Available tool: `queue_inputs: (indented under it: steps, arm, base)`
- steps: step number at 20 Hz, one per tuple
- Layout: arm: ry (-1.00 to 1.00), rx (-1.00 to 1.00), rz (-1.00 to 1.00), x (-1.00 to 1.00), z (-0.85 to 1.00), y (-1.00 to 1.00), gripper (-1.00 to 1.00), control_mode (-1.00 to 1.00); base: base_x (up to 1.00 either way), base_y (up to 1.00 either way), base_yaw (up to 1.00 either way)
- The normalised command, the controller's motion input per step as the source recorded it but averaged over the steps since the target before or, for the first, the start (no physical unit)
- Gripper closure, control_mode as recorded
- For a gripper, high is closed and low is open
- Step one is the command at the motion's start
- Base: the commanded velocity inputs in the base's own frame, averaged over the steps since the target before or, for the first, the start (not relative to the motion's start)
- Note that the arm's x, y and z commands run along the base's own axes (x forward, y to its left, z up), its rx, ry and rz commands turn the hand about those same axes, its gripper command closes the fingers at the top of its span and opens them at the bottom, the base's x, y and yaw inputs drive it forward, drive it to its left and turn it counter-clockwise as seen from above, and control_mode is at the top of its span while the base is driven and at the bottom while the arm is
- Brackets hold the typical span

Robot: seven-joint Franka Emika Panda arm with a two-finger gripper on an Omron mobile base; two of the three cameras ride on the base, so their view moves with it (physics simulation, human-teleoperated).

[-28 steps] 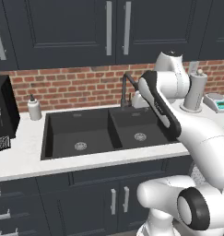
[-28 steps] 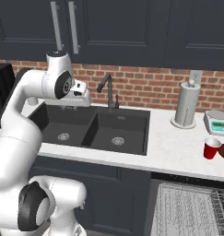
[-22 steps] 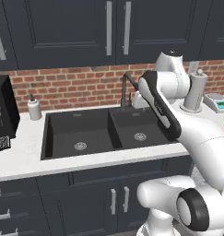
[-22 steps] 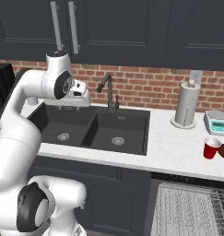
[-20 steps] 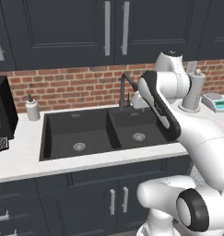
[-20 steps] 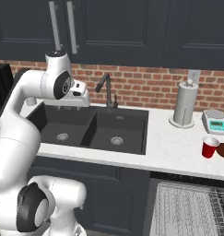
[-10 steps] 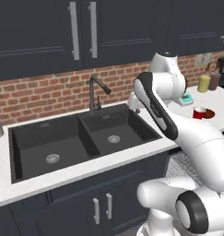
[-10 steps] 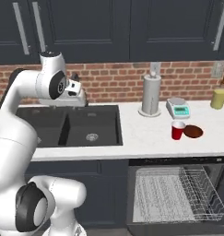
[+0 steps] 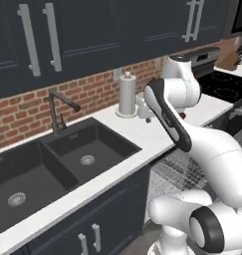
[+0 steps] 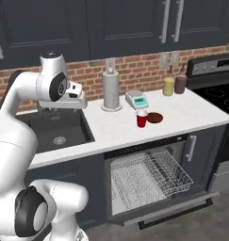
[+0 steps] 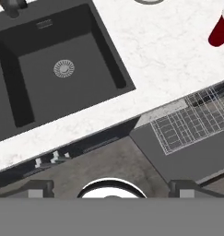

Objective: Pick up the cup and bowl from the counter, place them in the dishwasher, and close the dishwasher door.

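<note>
- Right base view shows the gripper (image 10: 82,102) held above the near right corner of the sink (image 10: 59,129), its jaws spread fully apart with nothing between them.
- Hand view looks down along the two finger tips (image 11: 37,188), set wide apart and empty, over the floor in front of the sink (image 11: 62,73).
- Right of the sink, the white counter (image 10: 191,113) carries the cup (image 10: 142,119), red and upright, well apart from the gripper.
- Just beside the cup, on its far side from the sink, lies the bowl (image 10: 155,117), dark reddish-brown; I cannot tell if the two touch.
- Behind the cup stand a tall grey cylinder (image 10: 111,90) and a small scale (image 10: 137,100), both right of the sink, toward the brick wall.
- Below the counter, right of the sink, the dishwasher (image 10: 149,176) stands open, its wire rack pulled out.
- Lowered under the rack, the dishwasher door (image 10: 182,206) lies close to flat.
- Hand view catches the cup (image 11: 221,30) at its right edge, right of the sink, and the rack (image 11: 191,120) below it.
</note>
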Motion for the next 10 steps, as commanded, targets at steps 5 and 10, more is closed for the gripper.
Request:
queue_inputs:
  steps: [5,10]
  arm:
    - [0.0,0.0,0.0,0.0,0.0,0.0,-1.0,1.0]
    - [0.0,0.0,0.0,0.0,0.0,0.0,-1.0,1.0]
  base:
    - [0.0,0.39,-0.46]
    - [0.0,0.55,-0.42]
